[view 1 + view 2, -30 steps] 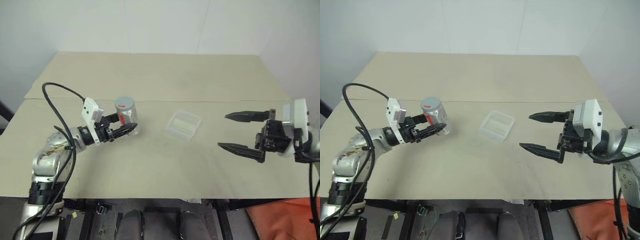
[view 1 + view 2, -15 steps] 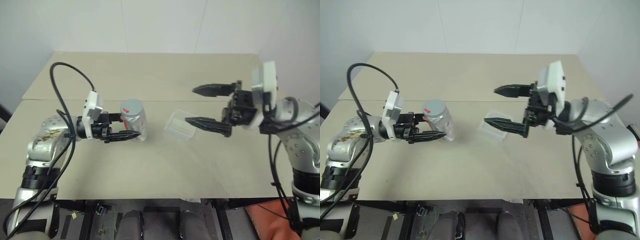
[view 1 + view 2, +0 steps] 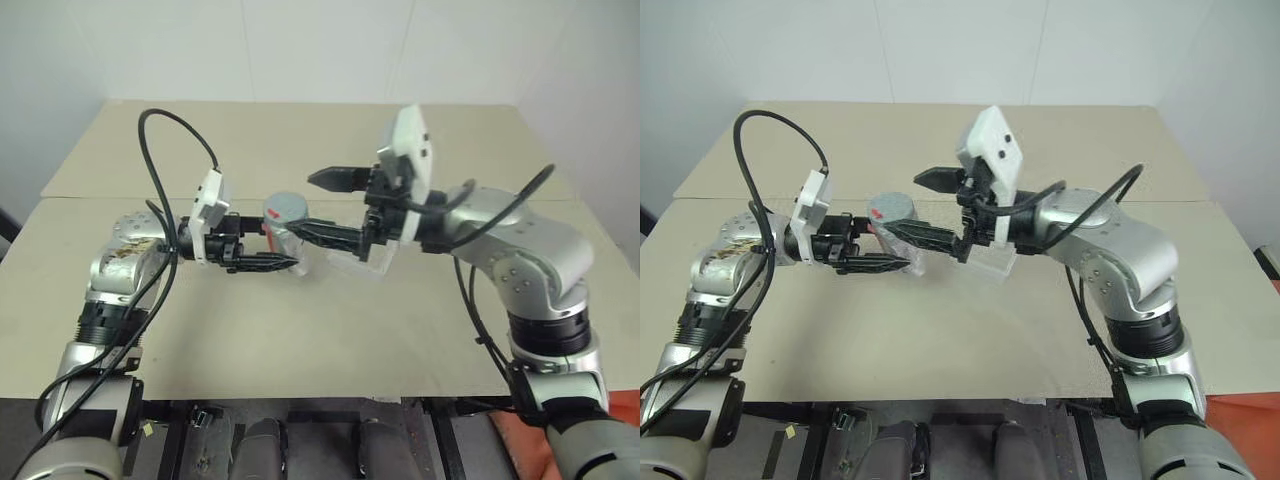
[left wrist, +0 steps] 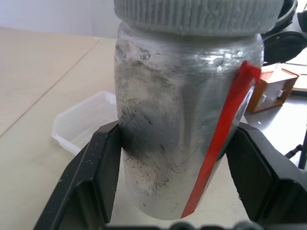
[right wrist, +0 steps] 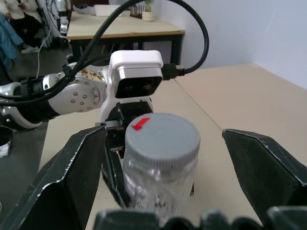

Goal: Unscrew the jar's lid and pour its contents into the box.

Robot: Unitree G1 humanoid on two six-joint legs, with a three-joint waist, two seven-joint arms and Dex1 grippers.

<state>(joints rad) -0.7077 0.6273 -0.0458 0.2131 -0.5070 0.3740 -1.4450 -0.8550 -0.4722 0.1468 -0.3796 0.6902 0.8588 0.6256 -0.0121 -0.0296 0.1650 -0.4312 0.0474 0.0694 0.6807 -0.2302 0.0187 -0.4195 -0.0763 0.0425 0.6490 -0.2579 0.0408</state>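
A pale beige tabletop stands against plain white walls, with a seam running across it from side to side. Above its middle the left tool is clamped on the jar, one black finger on each side of the silver body, holding it upright and clear of the surface. In the left wrist view the jar's red stripe runs down its side between the two fingers, and the ribbed edge of the lid sits at the jar's upper end.

The lid is on the jar, grey, with a red mark near its edge facing the left wrist's white camera housing. The right tool reaches in from the robot's right with its fingers spread wide, one on each side of the lid and not touching it; the right wrist view shows a clear gap between each finger and the cap.

The box lies on the tabletop just to the right of the jar, partly hidden behind the right arm. The contents cannot be made out inside the jar.
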